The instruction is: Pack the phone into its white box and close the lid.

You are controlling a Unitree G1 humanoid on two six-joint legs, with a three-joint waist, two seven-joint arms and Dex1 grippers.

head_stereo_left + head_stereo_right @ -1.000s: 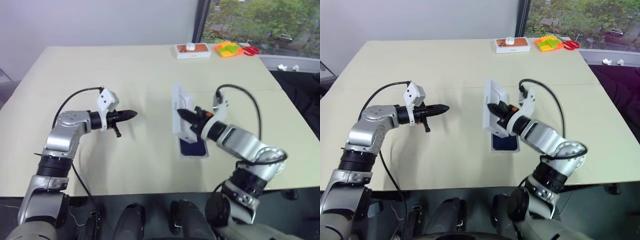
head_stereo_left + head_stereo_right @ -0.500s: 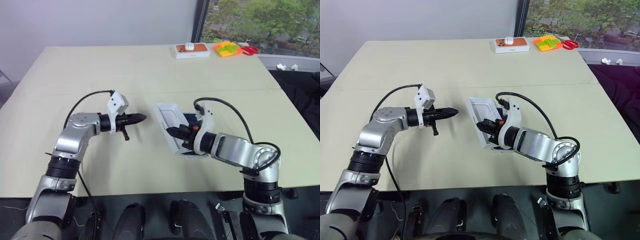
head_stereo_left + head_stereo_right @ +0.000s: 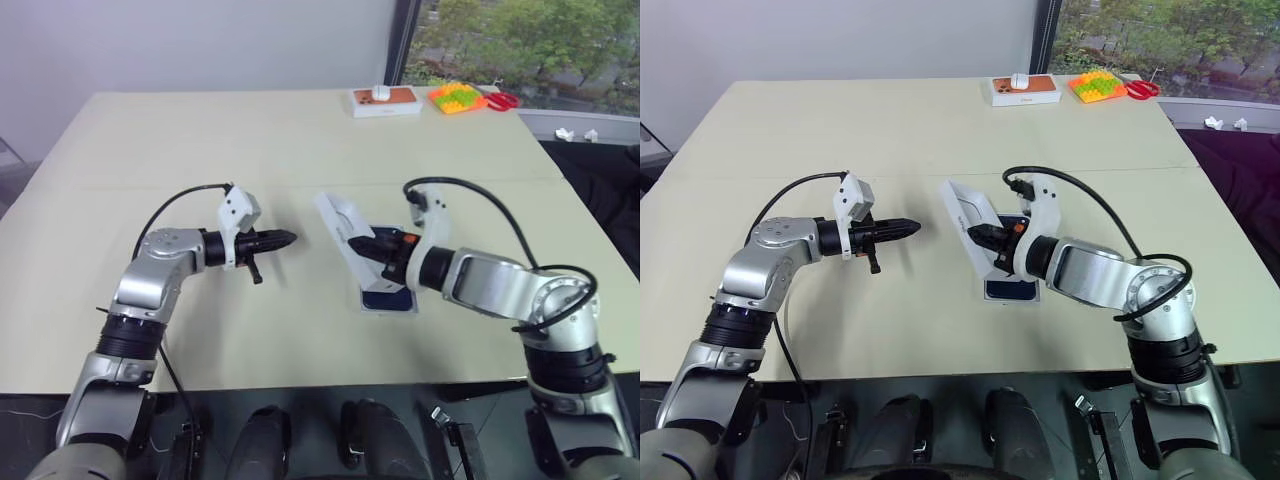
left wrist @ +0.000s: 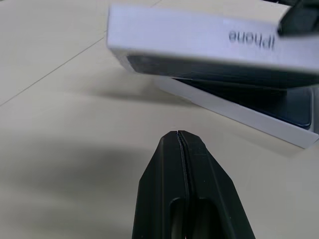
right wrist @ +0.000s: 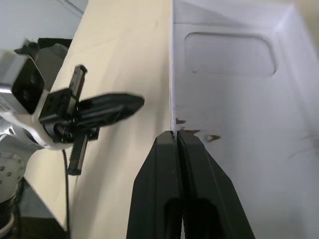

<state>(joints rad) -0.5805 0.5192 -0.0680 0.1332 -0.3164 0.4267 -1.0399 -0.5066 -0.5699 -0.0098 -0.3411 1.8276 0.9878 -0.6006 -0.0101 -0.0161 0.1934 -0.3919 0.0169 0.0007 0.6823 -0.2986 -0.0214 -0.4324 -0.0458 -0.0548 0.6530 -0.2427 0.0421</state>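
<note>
Left eye view: the right end effector [image 3: 362,243] pinches one wall of the lid [image 3: 340,222], holding it tilted above the white box [image 3: 390,300], where the phone [image 3: 388,293] already lies in the tray. That thin edge grip looks risky: the lid could twist or slip, and coming down askew it may catch a tray wall. The left end effector [image 3: 285,239], closed and empty, hovers just beside it.

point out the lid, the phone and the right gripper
lid [image 3: 338,225], left eye view, on its raised white inner face
phone [image 3: 385,297], left eye view, on its dark blue near end
right gripper [image 3: 355,243], left eye view, at the fingertips pinching the lid's wall
</note>
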